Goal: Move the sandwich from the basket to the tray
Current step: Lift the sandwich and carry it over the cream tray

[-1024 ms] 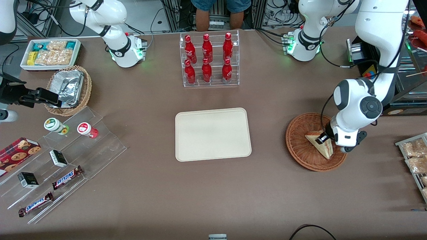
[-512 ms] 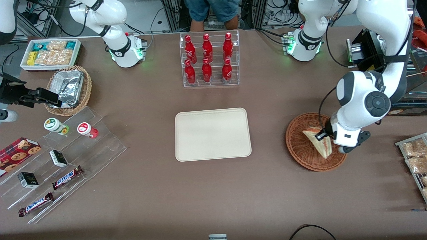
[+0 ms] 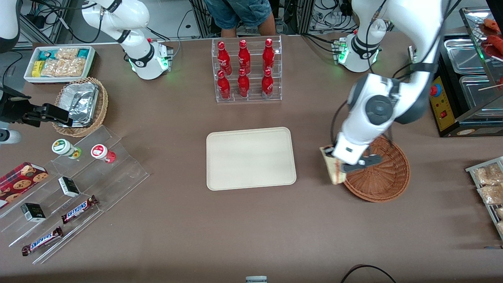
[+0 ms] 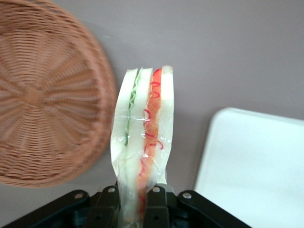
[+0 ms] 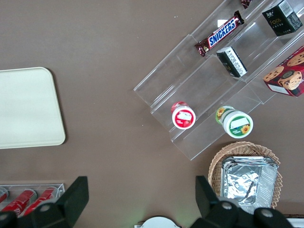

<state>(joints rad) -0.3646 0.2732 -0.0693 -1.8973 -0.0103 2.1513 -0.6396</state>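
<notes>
My left gripper [image 3: 340, 163] is shut on the sandwich [image 3: 332, 167], a wrapped pale wedge with green and red filling [image 4: 142, 142]. It hangs in the air above the bare table, just outside the rim of the reddish-brown wicker basket [image 3: 387, 177], between the basket and the cream tray [image 3: 250, 158]. The black fingers [image 4: 156, 202] pinch the sandwich at its wide end. The basket [image 4: 42, 99] holds nothing. A corner of the tray [image 4: 256, 166] shows beside the sandwich in the left wrist view.
A clear rack of red bottles [image 3: 245, 70] stands farther from the front camera than the tray. Snack packets [image 3: 487, 181] lie at the working arm's end of the table. A clear stepped shelf [image 3: 70, 184] and a foil-lined basket [image 3: 80, 104] sit toward the parked arm's end.
The gripper lifted the sandwich out of the basket and carried it over the rim toward the tray. The arm swung with it, uncovering the oven at the right.
</notes>
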